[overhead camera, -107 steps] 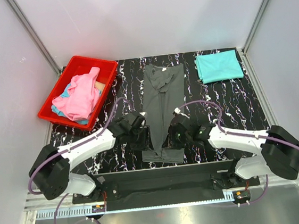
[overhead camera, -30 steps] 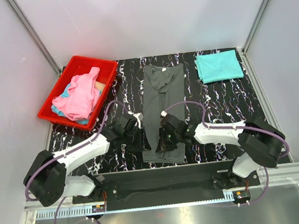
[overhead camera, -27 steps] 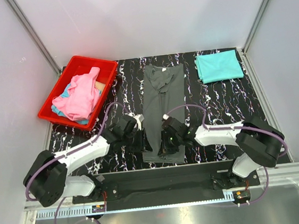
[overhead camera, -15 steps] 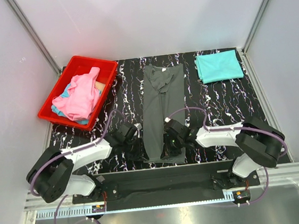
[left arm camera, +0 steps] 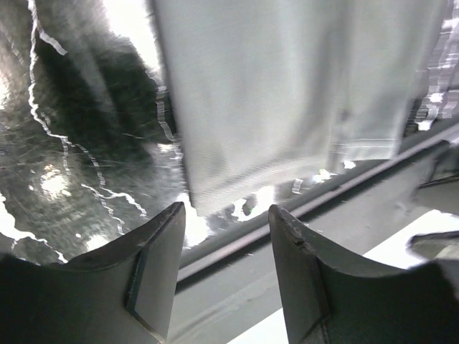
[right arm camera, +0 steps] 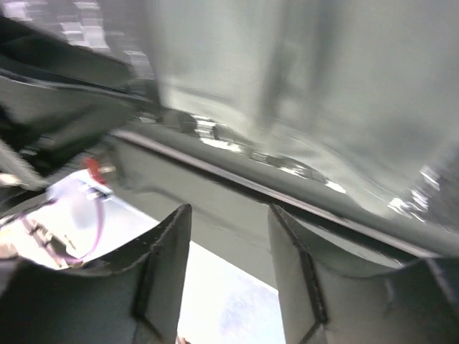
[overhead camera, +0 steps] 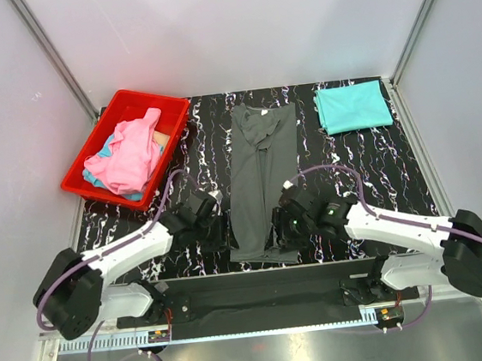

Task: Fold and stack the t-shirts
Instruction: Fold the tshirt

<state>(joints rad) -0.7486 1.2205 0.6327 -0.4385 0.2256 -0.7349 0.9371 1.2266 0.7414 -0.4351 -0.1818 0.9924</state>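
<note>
Top external: grey shirt lies in a long strip mid-worktop, hem at the near edge. My left gripper and right gripper flank that hem, both spread and empty, likely set to pinch its 2 corners. Teal shirt sits folded at the far right corner.

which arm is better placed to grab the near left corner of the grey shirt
Left, likely. The left gripper is open beside that corner of the grey shirt, and its wrist view shows the hem corner just ahead of its fingers. The right gripper sits at the opposite edge.
</note>
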